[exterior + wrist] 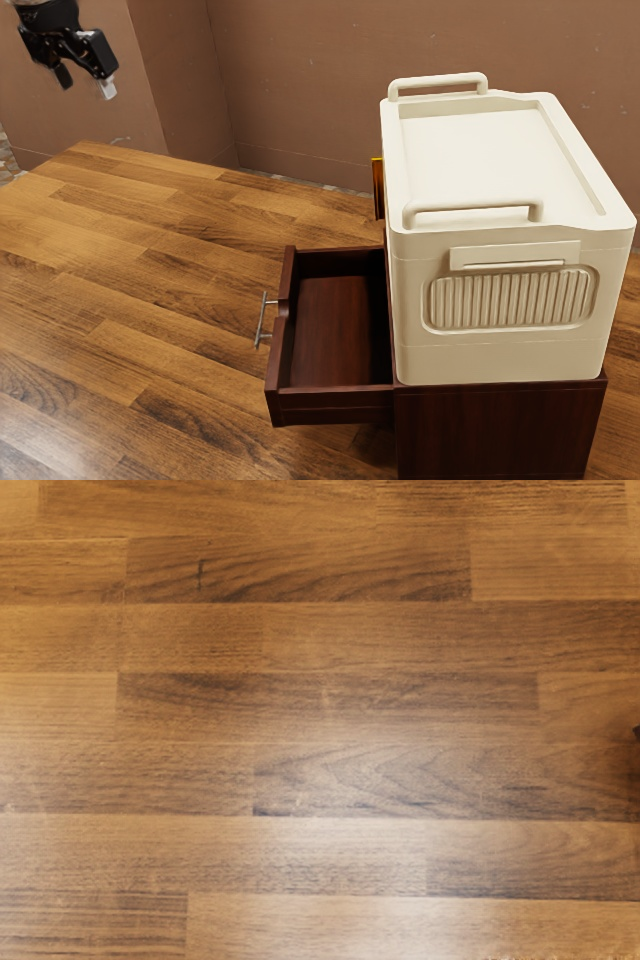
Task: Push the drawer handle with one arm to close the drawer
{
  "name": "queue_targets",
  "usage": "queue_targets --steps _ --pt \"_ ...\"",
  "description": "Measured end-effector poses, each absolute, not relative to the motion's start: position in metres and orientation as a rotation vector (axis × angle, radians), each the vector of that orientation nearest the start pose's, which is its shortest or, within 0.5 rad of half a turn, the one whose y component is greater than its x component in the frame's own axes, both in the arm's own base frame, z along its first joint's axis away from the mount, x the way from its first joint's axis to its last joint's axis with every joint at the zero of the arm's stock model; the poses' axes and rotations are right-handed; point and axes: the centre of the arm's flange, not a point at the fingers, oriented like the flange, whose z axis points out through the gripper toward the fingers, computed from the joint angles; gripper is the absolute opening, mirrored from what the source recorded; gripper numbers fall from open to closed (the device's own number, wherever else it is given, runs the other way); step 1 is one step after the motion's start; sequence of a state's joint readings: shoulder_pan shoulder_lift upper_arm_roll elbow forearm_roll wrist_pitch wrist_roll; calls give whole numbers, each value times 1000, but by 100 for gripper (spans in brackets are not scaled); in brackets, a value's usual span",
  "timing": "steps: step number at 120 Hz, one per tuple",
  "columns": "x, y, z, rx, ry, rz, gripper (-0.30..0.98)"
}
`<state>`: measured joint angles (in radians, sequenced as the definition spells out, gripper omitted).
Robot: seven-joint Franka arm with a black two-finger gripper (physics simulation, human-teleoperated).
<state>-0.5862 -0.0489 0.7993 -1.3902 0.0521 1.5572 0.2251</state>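
black hand (86,82) up high, fingers (107,88) apart, dark drawer (335,402) hanging open, big chunky cream box (490,150) atop the cabinet (490,430)

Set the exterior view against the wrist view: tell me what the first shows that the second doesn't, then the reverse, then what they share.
Exterior view: the end effector, open and raised over the table's far end; the pulled-out drawer with its metal handle; the dark cabinet; the cream case on top; brown walls behind.

Wrist view: close-up plank grain and a dark sliver at the picture's edge, too small to identify.

Both: the wooden tabletop, with a pale sheen.
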Motion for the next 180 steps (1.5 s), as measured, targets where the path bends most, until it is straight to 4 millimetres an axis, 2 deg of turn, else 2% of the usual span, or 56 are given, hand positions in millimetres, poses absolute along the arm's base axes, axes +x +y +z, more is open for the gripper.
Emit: queue_targets --steps 14,17,22,26,32,42,46,54,60,66,72,80,82,87,92,97,107,120,127,140,153,180 --pt "519 137 729 -3061 22 -301 67" --pt "513 139 748 -3048 24 -358 67" --pt "479 133 830 -2982 41 -585 67" --pt "458 121 868 -2944 71 -686 67" --pt "447 103 888 -2924 121 -722 67" --pt "449 92 882 -2937 149 -666 67" --pt "458 92 865 -2961 149 -601 67" --pt "478 97 818 -3048 131 -451 67" --pt "481 107 798 -3091 84 -391 67" --pt "475 111 775 -3158 83 -324 67" --pt "442 125 746 -3235 78 -274 67" --pt "361 125 719 -3233 31 -286 67" --pt "346 126 705 -3227 4 -269 67" --pt "318 136 655 -3220 -103 -165 67" --pt "301 135 606 -3218 -158 -55 67" --pt "285 136 573 -3208 -204 9 67" --pt "265 138 537 -3184 -284 82 67" --pt "265 131 492 -3132 -279 146 67" --pt "268 128 478 -3120 -269 140 67" --pt "283 115 469 -3105 -202 103 67" --pt "312 95 468 -3098 189 -70 67" --pt "321 82 471 -2975 817 -152 67"
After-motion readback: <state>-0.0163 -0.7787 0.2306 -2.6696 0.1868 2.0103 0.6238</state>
